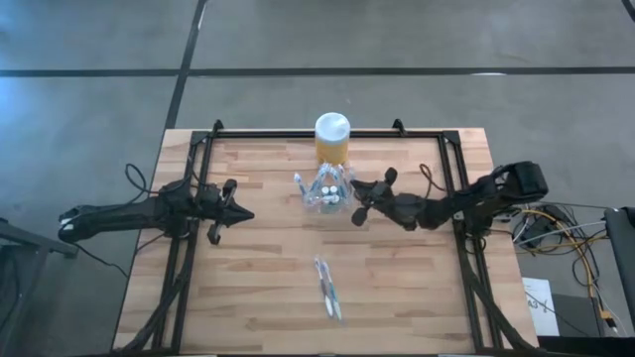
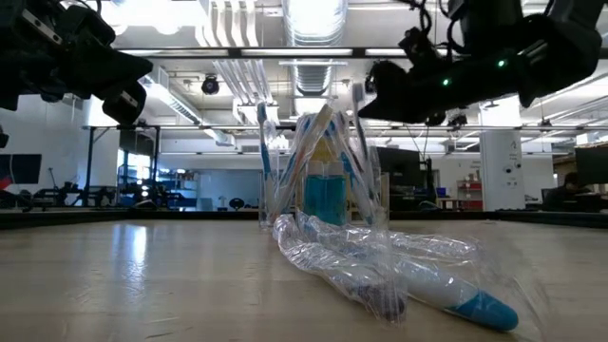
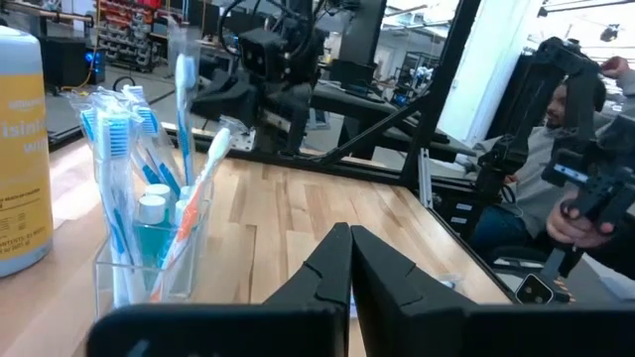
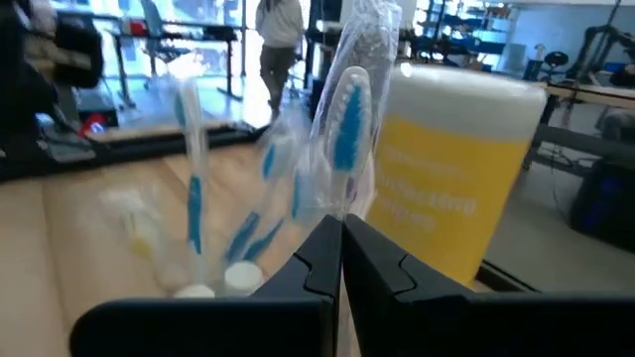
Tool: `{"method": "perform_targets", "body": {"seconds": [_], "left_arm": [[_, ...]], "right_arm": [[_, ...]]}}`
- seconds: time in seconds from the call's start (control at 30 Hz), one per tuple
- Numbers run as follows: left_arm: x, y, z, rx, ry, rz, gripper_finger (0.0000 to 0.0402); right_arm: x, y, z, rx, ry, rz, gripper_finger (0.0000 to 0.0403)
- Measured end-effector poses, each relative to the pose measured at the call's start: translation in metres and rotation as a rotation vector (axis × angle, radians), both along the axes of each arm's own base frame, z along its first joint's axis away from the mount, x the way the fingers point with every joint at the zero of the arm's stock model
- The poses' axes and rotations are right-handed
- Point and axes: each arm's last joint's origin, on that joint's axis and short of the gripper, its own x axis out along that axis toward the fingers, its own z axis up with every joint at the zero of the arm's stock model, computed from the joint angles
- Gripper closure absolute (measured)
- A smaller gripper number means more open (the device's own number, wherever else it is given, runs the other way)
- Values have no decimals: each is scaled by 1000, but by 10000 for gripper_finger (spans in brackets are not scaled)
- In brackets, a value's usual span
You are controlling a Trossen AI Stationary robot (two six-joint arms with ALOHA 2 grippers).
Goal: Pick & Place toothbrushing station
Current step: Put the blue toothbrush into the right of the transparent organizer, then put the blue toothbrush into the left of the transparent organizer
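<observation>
The toothbrushing station (image 1: 326,190), a clear little holder stuffed with wrapped toothbrushes and several small blue bottles, sits toward the far middle of the wooden table (image 1: 258,288), right in front of the yellow jar (image 1: 332,139) with the white lid. Two more wrapped toothbrushes lie well away, nearer the front edge. The right pincer (image 1: 357,202) is just beside the station, fingers closed on a wrapped toothbrush. The left pincer (image 1: 238,213) hangs off to its left, closed too, gripping nothing.

One toothbrushing station (image 1: 325,190), one yellow jar (image 1: 332,139), three wrapped toothbrushes (image 1: 327,288), two grippers, one wooden table (image 1: 258,288).
</observation>
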Motion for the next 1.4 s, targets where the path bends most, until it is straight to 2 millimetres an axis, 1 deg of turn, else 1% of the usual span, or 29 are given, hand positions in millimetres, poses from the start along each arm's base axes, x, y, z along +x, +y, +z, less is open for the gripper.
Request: {"method": "perform_targets", "body": {"seconds": [0.13, 0.33, 0.43, 0.5, 0.6, 0.7, 0.83, 1.0, 1.07, 1.17, 1.27, 1.4], "left_arm": [[0, 0, 0, -1, 2, -1, 387], [0, 0, -1, -3, 6, -2, 391], [0, 0, -1, -3, 6, -2, 394], [0, 0, 0, -3, 5, -2, 393], [0, 0, 0, -14, 6, -1, 388], [0, 0, 0, -18, 5, -1, 384], [0, 0, 0, -46, 9, -1, 385], [0, 0, 0, -85, 15, 1, 384], [0, 0, -1, -85, 16, 0, 383], [0, 0, 0, -83, 16, 0, 384], [0, 0, 0, -69, 13, 0, 386], [0, 0, 0, -52, 11, 0, 387]], "right_arm": [[7, 0, -18, 11, 53, -54, 395], [11, -1, -44, 57, 97, -87, 395], [12, 0, -49, 57, 116, -85, 394], [13, 0, -48, 59, 113, -78, 394], [13, 2, -42, 57, 99, -56, 393], [11, 5, -33, 68, 64, -39, 377], [5, 7, -21, 145, 72, -4, 325], [-8, 10, -3, 256, 153, 1, 249], [-13, 16, 10, 307, 166, 57, 227], [-19, 25, 28, 397, 167, 161, 207], [-21, 39, 42, 471, 184, 252, 203], [-18, 67, 49, 518, 287, 306, 208]]}}
